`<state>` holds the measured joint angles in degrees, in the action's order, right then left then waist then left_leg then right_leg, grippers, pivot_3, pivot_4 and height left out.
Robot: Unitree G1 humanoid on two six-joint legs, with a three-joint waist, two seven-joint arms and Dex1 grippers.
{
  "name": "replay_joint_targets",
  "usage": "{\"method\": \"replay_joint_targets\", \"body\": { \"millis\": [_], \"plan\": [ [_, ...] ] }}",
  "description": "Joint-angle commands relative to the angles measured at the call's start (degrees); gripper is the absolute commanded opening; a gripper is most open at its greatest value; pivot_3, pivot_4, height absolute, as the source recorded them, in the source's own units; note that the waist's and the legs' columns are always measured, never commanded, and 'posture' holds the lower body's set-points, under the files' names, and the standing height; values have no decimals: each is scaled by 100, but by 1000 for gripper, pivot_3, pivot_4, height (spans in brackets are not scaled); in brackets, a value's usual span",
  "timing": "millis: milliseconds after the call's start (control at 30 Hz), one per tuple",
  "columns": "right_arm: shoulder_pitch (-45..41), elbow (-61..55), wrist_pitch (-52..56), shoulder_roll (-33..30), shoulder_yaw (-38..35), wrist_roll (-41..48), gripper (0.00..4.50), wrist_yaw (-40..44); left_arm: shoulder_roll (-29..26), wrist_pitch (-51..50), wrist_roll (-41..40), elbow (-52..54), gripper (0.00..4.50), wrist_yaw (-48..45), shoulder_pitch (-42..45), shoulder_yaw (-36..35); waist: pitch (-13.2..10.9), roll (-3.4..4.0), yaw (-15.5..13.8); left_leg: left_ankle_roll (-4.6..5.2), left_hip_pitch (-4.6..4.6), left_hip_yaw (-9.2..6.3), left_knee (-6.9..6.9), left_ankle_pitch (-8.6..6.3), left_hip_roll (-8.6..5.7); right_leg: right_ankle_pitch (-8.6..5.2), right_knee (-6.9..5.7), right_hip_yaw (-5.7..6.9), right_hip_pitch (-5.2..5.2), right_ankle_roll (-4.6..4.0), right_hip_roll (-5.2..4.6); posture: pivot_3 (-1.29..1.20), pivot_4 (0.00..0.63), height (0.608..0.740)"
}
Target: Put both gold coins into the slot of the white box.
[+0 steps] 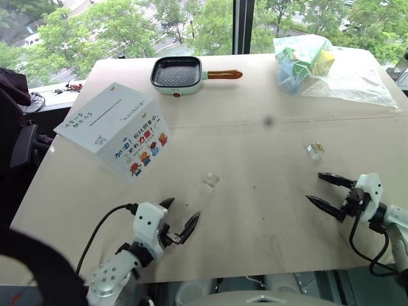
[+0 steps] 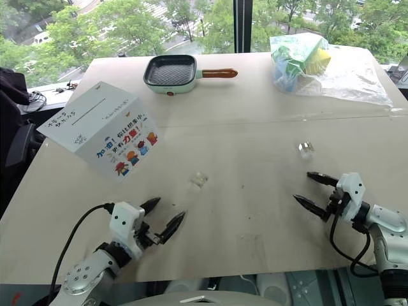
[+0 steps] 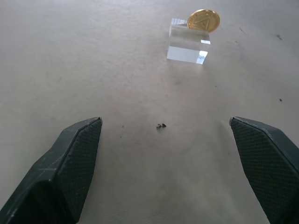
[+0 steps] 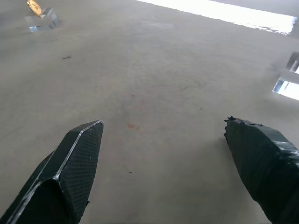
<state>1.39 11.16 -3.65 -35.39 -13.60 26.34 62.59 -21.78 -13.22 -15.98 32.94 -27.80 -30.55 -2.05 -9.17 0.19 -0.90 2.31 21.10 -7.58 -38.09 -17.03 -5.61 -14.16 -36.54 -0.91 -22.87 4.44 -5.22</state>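
White box (image 1: 121,131), centre-left of the head view, tilted on the table (image 1: 255,210), slot (image 1: 106,114) across its plain upper face. One gold coin (image 3: 203,20) stands on a clear block (image 3: 188,44) mid-table; the other (image 4: 34,6) rests on a second block (image 1: 315,150) at centre right. Left gripper (image 1: 180,219), lower left, and right gripper (image 1: 327,190), lower right, both hover with fingers apart, holding nothing.

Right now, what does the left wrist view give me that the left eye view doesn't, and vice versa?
Left wrist view: a gold coin standing against a clear block, seen close. Left eye view: the white box with its slot, a pan, a plastic bag, and the right gripper with jaws open. Both: the left gripper, jaws open, over the table.
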Motion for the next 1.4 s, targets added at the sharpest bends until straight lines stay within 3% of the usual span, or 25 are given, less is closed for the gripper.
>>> {"method": "replay_joint_targets", "body": {
  "millis": [33,133,233,367,567,733,900,933,1000,1233,1400],
  "plan": [
    [-187,-327,270,152,-395,273,4500,-633,-57,-52,-222,236,4450,-62,221,-96,0,0,1,0,0,0,0,0,0,0,0,-1,0,0,0,0,150,721],
    [-680,-322,365,433,-503,-143,4500,-1873,-224,-690,-826,710,4450,-118,1044,-139,-2,2,3,-1,1,-1,-3,1,0,1,-16,0,-8,-1,0,0,150,721],
    [-1052,-240,390,501,-374,-564,4500,-2474,-312,-1124,-1291,896,4450,-136,1594,-124,1,5,8,-8,13,3,-22,6,-2,5,-34,-2,-23,-4,5,0,150,721],
    [-1361,-333,507,577,-121,-932,4500,-2871,-482,-1616,-1859,1136,4450,-189,2011,-63,3,6,23,-8,14,22,-22,7,-2,6,-47,-15,-44,-4,16,0,150,721],
    [-1498,-475,1010,610,64,-972,4500,-3051,-700,-1865,-1898,1176,4450,-165,2241,-36,3,6,25,-9,55,21,-23,8,-2,6,-50,-37,-96,-4,26,0,150,721],
    [-1569,-459,1107,665,105,-949,2671,-3090,-739,-1914,-1862,1189,4500,-151,2276,16,3,7,15,-8,54,26,-27,8,-4,7,-53,-42,-95,-5,26,0,150,721],
    [-1543,-455,1116,621,95,-913,354,-2988,-699,-1820,-1763,1191,4500,-148,2176,112,3,7,19,-8,54,27,-27,8,-4,7,-53,-43,-96,-5,26,0,150,721],
    [-1542,-444,1121,607,88,-905,132,-2970,-676,-1805,-1753,1194,4500,-129,2171,124,3,7,19,-8,55,27,-27,8,-4,7,-53,-43,-96,-5,26,0,150,721],
    [-1520,-494,1154,579,75,-803,132,-2823,-563,-1734,-1913,1274,4500,-108,2153,52,3,7,21,-8,54,28,-27,8,-3,7,-53,-44,-96,-5,26,0,150,721],
    [-1578,-1293,2518,833,-301,683,132,-2695,-19,-1964,-3657,1430,4500,574,2685,-628,5,6,19,-8,56,21,-33,8,-3,8,-59,-44,-96,-5,24,0,150,721],
    [-1819,-2580,4932,1255,-394,3703,132,-3282,403,-2129,-5122,1201,4500,1030,3062,-388,4,6,43,-8,56,24,-38,8,-3,8,-65,-51,-96,-5,25,0,150,721]
  ]
}}
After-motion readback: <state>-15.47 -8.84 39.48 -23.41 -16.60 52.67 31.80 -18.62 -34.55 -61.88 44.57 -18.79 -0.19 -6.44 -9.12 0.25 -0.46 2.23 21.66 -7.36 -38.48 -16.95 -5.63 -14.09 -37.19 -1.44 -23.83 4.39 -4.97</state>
